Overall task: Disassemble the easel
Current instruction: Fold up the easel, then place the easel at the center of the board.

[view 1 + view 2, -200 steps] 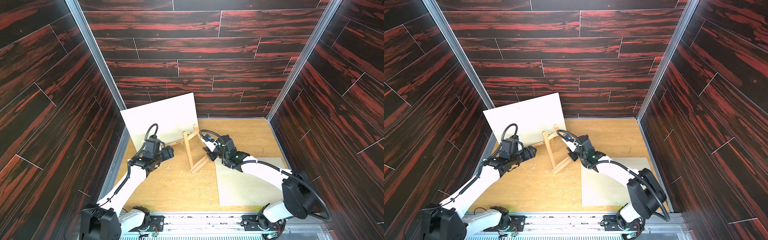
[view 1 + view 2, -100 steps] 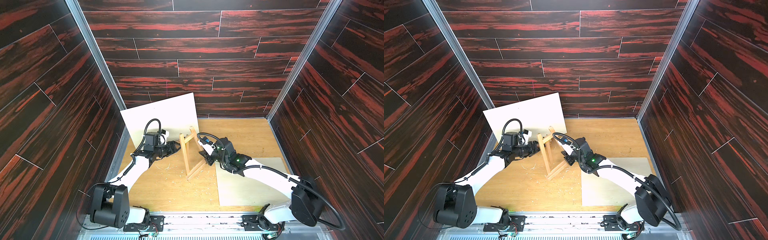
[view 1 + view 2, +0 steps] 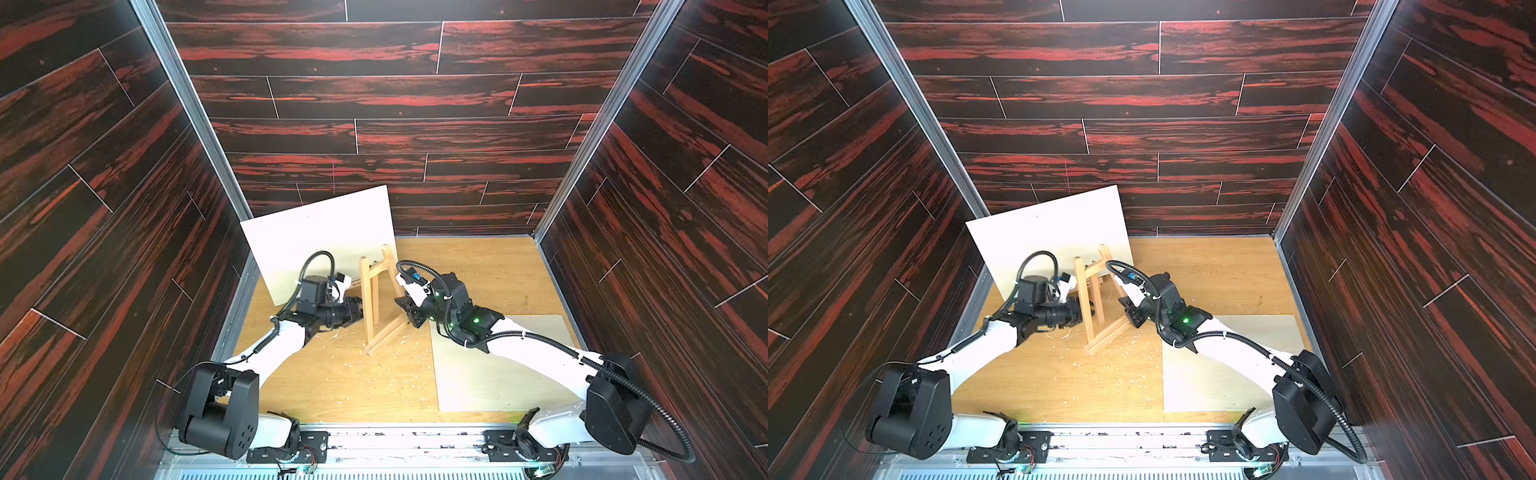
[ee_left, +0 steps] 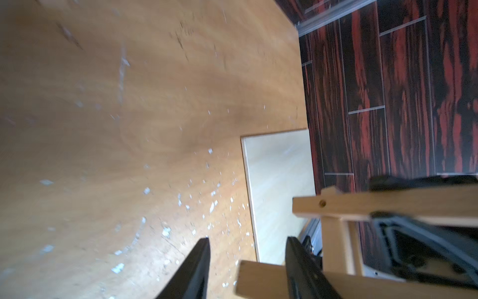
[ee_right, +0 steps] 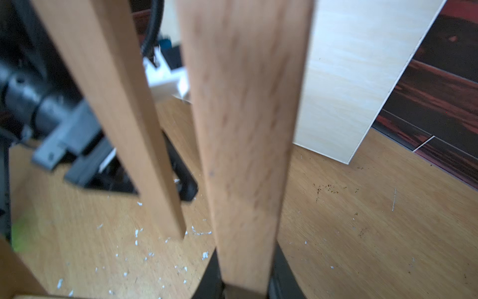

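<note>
The small wooden easel hangs tilted above the floor between my two arms. My right gripper is shut on its right-hand leg, which rises from between the black fingers in the right wrist view. My left gripper is at the easel's left leg. In the left wrist view it stands open around the end of a wooden bar. That bar lies against one finger, with a gap to the other finger.
A pale board leans against the back left corner behind the easel. A second pale board lies flat on the floor under my right arm. Wood chips are scattered on the floor below the easel. Dark walls close in on three sides.
My left gripper has reached right to the easel's left leg and its jaws have narrowed. The right gripper has carried the easel slightly left and turned it more upright.
</note>
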Action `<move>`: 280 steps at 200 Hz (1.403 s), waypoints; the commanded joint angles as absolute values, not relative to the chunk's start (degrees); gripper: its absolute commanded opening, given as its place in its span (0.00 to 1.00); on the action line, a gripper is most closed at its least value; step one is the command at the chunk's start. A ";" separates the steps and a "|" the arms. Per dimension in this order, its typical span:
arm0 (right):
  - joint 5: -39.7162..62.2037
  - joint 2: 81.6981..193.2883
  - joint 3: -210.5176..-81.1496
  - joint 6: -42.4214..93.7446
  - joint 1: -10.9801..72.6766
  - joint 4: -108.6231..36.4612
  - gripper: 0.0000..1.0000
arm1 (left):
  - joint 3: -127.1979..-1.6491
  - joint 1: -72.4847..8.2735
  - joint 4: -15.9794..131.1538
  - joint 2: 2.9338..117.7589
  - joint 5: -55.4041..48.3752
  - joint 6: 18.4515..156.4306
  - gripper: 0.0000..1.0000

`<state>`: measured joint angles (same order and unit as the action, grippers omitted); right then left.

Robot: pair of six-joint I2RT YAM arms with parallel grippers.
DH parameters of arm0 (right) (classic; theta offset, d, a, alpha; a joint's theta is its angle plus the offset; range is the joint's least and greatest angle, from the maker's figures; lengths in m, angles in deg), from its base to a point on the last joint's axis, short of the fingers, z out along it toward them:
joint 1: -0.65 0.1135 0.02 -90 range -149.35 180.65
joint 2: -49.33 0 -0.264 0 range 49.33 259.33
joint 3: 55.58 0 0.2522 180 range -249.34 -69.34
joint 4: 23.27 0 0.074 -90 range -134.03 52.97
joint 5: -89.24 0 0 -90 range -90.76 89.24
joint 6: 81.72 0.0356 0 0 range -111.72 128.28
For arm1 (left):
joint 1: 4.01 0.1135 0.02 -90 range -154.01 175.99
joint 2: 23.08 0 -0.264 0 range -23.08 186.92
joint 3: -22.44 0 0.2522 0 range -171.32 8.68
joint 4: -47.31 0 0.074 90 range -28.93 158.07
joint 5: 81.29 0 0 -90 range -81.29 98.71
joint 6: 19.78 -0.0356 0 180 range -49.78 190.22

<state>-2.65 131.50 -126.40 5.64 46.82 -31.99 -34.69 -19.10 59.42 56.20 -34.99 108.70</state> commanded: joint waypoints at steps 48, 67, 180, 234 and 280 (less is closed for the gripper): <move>-5.26 131.14 -123.63 14.59 49.89 -21.86 0.09 | -30.70 -22.71 53.50 52.59 -36.02 113.28 0.51; -6.99 131.50 -121.29 17.43 51.32 -20.40 0.09 | -28.88 -23.65 53.23 52.32 -36.07 113.82 0.51; -15.22 136.52 -108.35 37.06 57.33 -18.60 0.09 | -21.23 -28.05 56.02 60.32 -28.53 113.98 0.46; -17.85 139.71 -109.21 40.69 57.69 -23.39 0.09 | -22.68 -28.09 65.46 61.11 -19.86 111.10 0.45; -18.85 142.27 -113.01 41.95 57.69 -29.52 0.09 | -23.22 -27.68 74.74 55.50 -8.96 111.09 0.49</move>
<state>-15.80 139.17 -110.42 38.73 57.53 -25.09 -22.94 -27.49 64.77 59.29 -17.52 112.09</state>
